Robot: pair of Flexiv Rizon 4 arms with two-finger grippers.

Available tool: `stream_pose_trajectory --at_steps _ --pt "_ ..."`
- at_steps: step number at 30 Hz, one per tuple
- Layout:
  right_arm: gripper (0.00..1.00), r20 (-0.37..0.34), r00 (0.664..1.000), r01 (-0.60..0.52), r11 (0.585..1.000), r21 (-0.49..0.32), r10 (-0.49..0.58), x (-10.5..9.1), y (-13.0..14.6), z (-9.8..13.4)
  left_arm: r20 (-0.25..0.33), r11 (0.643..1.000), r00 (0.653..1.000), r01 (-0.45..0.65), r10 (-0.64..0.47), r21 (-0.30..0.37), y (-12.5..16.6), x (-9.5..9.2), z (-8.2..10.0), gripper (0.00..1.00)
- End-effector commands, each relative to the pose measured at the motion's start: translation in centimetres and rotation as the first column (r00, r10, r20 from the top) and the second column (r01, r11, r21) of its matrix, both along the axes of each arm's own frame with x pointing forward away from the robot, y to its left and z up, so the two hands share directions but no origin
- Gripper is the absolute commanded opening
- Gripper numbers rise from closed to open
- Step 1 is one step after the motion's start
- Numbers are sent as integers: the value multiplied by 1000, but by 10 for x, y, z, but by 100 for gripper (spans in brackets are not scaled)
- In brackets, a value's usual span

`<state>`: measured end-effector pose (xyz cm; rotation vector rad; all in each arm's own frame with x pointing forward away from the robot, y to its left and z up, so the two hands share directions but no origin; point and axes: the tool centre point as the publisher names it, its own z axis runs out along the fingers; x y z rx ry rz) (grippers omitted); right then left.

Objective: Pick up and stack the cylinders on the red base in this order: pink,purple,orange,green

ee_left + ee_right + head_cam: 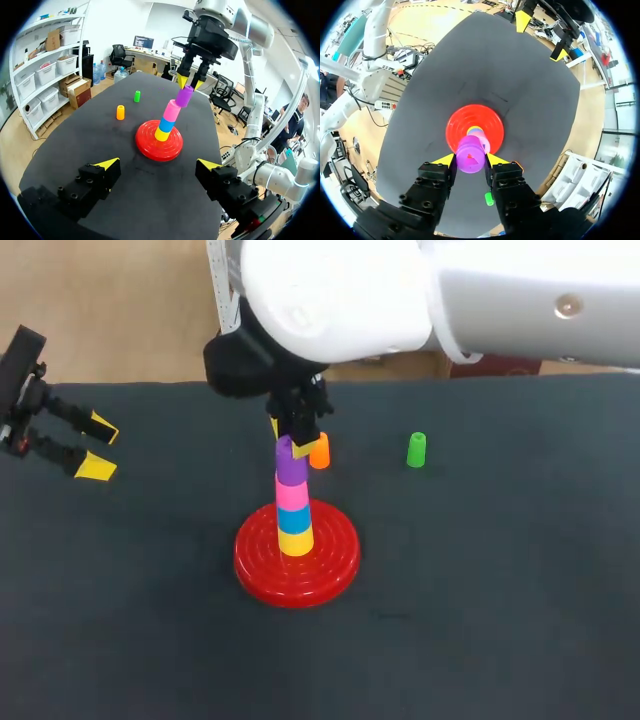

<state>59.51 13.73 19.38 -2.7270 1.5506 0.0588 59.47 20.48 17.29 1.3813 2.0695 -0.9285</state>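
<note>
The red base [258, 575] holds a stack of yellow, blue and pink [293, 494] cylinders. On top sits the purple cylinder [291, 469], slightly tilted in the left wrist view, with my right gripper [288, 442] shut on it from above. In the right wrist view the purple cylinder [470, 155] fills the gap between the yellow fingertips [445, 159]. The orange cylinder [320, 452] stands just behind the stack, and the green cylinder [417, 449] stands further right. My left gripper [99, 447] hovers open and empty at the table's far left.
The dark table [480, 620] spreads wide around the base. My right arm's large white body reaches over the table's back edge, hiding part of it.
</note>
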Motion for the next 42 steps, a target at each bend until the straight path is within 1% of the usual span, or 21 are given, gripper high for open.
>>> stream_pose_trajectory --at_steps 1,8,11,22,26,32,36,39,40,41,42 --pt "0 3 1000 6 1000 3 -6 3 1 -1 -2 1000 1000 3 -3 1 1 2 -1 100" --pt "0 14 1000 25 1000 -3 -25 10 -1 -4 -2 1000 1000 3 -3 1 1 2 -1 100" --pt "0 8 1000 30 1000 -3 -30 10 -1 -5 -2 1000 1000 3 -3 1 1 2 -1 100" --pt "0 -18 999 26 999 -19 -26 6 4 -17 -2 1000 1000 3 -3 1 1 2 -1 100" --pt "0 -17 1000 26 999 -33 -26 6 2 -22 -2 1000 1000 3 -3 1 1 2 -1 100" --pt "0 -35 999 28 999 -44 -30 5 0 -27 -2 1000 1000 3 -3 1 1 2 -1 100" --pt "0 -41 999 32 998 -45 -34 5 0 -28 -2 1000 1000 3 -3 1 1 2 -1 100" --pt "0 -47 998 45 999 -21 -46 7 0 -22 -2 1000 1000 3 -3 1 1 2 -1 100" --pt "28 -42 998 40 999 -11 -40 6 0 -19 -2 1000 1000 3 -3 1 1 2 -1 100" --pt "90 -46 998 51 999 6 -51 7 1 -15 -2 1000 1000 3 -3 1 1 2 -1 100" --pt "100 -58 997 55 998 20 -54 7 2 -11 -2 1000 1000 3 -3 1 1 2 -1 100"
